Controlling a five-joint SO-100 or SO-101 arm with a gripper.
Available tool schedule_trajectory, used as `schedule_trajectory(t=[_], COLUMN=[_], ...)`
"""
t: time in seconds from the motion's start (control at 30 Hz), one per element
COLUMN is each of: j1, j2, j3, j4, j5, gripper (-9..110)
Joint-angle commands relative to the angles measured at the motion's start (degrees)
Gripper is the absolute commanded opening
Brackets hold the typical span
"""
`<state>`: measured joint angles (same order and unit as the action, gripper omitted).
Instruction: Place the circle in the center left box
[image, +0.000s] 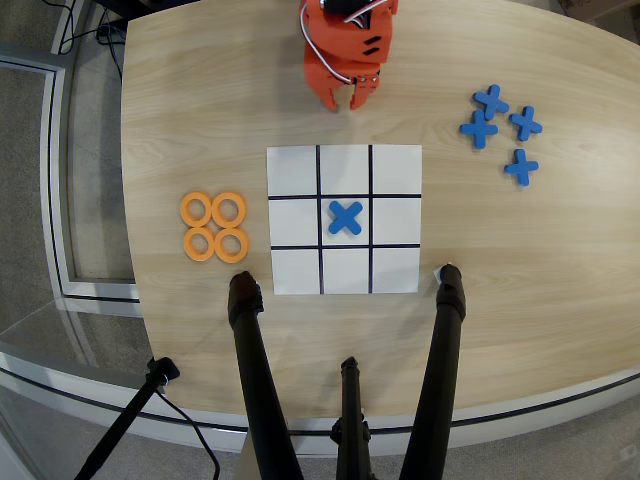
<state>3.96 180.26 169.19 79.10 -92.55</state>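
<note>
Four orange circles (214, 227) are being shown clustered in a square on the wooden surface (500, 260), left of the paper grid (344, 219), close beside the empty center left box (396, 220). A blue cross (345, 217) is being held by the middle cell. The orange arm's fingers (346, 101) are being kept slightly parted above the grid, gripping nothing.

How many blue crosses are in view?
5. One cross lies in the grid's middle cell; four lie loose on the table at upper right. None looks hidden.
</note>
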Motion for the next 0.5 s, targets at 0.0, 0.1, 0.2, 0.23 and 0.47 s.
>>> schedule_trajectory(t=[0.0,0.1,0.2,0.23,0.47], j1=[4.66,8.44,12.04,13.18,19.16], j2=[-8.96,-17.40,-24.35,-26.46,-42.19], j3=[-12.30,-19.95,-24.79,-25.84,-31.20], j4=[-1.05,-4.39,-9.14,-10.90,-27.16], j5=[0.18,0.26,0.09,-0.09,0.09], gripper=[11,11,11,11,11])
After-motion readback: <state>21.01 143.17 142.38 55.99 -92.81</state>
